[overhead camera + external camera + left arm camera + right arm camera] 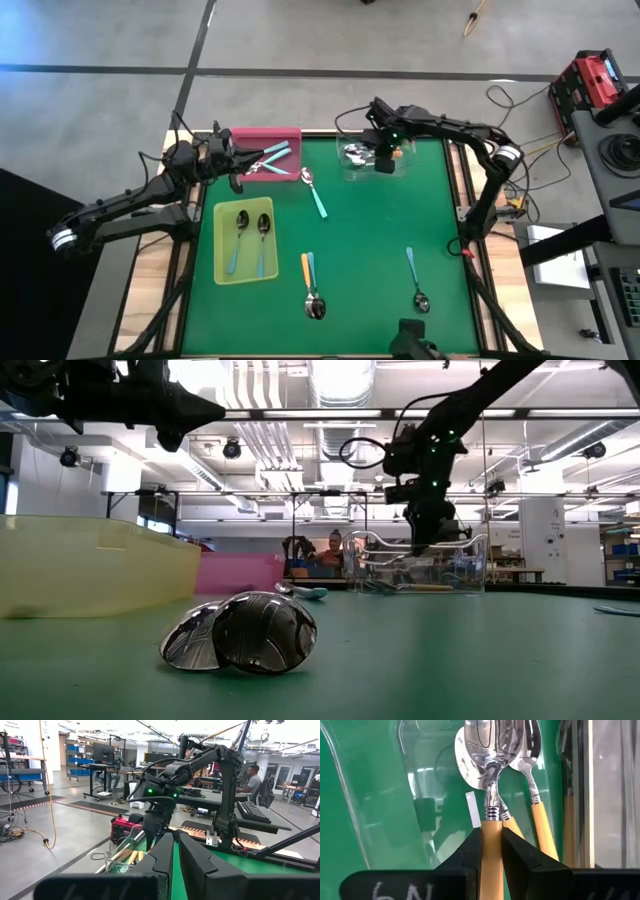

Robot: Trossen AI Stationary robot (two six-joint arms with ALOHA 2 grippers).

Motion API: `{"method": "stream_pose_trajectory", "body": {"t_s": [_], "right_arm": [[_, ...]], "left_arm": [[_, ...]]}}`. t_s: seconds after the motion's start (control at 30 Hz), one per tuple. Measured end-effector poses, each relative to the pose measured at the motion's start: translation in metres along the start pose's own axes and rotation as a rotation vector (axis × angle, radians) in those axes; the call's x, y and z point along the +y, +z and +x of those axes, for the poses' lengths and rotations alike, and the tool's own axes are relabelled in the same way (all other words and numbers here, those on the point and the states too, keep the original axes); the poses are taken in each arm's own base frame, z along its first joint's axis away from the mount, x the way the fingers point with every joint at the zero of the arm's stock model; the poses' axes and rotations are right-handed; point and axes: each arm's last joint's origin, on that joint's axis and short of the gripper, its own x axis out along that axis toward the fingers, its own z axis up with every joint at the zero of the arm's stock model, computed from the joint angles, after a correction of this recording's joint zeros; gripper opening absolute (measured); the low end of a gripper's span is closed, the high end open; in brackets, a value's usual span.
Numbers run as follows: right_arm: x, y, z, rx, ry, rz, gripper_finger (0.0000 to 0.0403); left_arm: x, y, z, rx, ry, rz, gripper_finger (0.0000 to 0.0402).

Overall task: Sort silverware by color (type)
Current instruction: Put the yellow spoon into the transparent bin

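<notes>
**Over the clear tray, an orange spoon held**

Above the clear rectangular plastic tray [362, 158] at the worktop's [370, 250] far edge, the right gripper [491, 851] clamps an orange-handled metal spoon [490, 795]; more orange spoons [536, 805] lie beneath, their handles cut off. Beside the pink tray [262, 140], holding teal spoons [268, 157], the left gripper [173, 865] hangs closed and empty. Light-blue spoons [250, 235] lie in the yellow-green tray [222, 270]; four spoons [312, 285] are scattered loose on the green.

Overhead straight down, table-level across, two wrist views forward
</notes>
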Motion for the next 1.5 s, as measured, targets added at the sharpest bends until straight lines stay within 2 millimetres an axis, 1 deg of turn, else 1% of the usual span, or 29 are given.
{"method": "stream_pose_trajectory", "body": {"t_s": [0.13, 0.3, 0.67, 1.0, 1.13, 1.5], "right_arm": [[0.002, -0.007, 0.004, -0.039, -0.032, -0.014, 0.004], [-0.001, -0.009, 0.011, -0.048, -0.042, -0.008, 0.0039], [-0.005, -0.011, 0.019, -0.06, 0.007, 0.059, 0.0039], [-0.006, -0.011, 0.02, -0.057, 0.0, 0.093, 0.004], [-0.006, -0.012, 0.02, -0.055, 0.001, 0.123, 0.0046], [-0.006, -0.012, 0.02, -0.052, 0.0, 0.08, 0.0045]], "left_arm": [[0.0, 0.0, 0.0, 0.0, 0.0, 0.0, 0.0013], [0.0, 0.0, 0.0, 0.0, 0.0, 0.0, 0.0013], [0.0, 0.0, 0.0, 0.0, 0.0, 0.0, 0.0013], [0.0, 0.0, 0.0, 0.0, 0.0, 0.0, 0.0013], [0.0, 0.0, 0.0, 0.0, 0.0, 0.001, 0.0013], [0.0, 0.0, 0.0, 0.001, 0.0, 0.0, 0.0013]]}}
